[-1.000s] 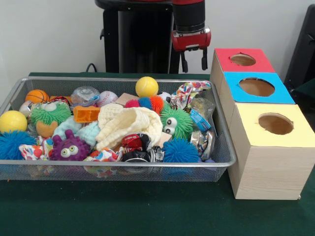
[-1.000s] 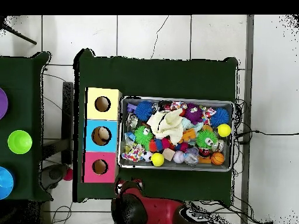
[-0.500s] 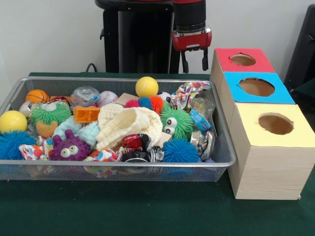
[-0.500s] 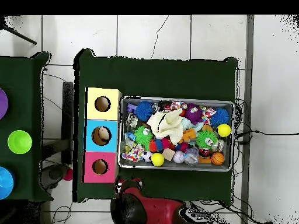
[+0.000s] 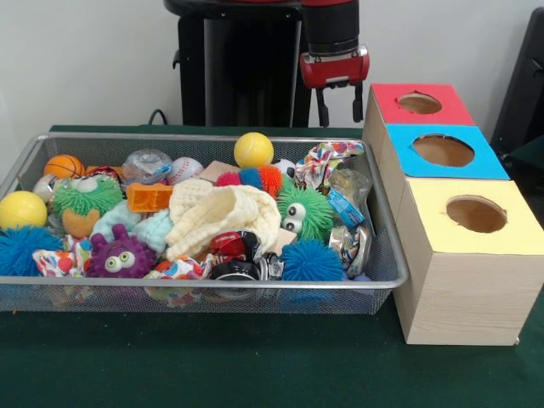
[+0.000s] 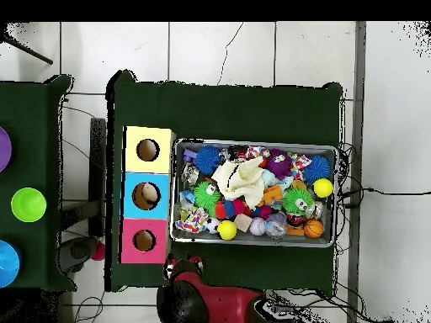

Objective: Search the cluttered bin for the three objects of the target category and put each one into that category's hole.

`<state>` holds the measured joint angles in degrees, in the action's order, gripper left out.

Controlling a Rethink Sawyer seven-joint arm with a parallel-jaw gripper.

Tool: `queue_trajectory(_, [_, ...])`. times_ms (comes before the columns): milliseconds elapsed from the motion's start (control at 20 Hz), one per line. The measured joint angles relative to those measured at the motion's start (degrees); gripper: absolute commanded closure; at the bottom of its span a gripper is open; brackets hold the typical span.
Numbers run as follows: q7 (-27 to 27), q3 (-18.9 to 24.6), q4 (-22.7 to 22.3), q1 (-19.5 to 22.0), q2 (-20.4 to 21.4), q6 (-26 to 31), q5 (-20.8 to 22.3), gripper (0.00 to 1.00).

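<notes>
You see the wire bin [image 5: 387,255] on the green table [image 5: 255,365], heaped with toys; a yellow ball [image 5: 253,150] lies at its far edge. Beside the bin stand the red [image 5: 421,104], blue [image 5: 442,151] and yellow [image 5: 474,214] hole boxes. The end effector [image 5: 338,104] hangs above the bin's far edge, fingers apart, empty.

Red-and-black arm [image 5: 331,38] with two thin black jaws.

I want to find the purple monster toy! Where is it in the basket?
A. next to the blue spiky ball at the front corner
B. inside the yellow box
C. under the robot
A: the purple monster toy sits beside the blue spiky ball.
</notes>
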<state>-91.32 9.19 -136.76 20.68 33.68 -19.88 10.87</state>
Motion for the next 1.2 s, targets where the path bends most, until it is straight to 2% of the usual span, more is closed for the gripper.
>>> queue_trajectory(350, [0.0, -0.1, 0.0, 0.0, -2.5, -3.5, 0.5, 0.0])
queue_trajectory(1200, [0.0, -2.1, 1.2, 0.2, -2.5, -3.1, 0.7, 0.0])
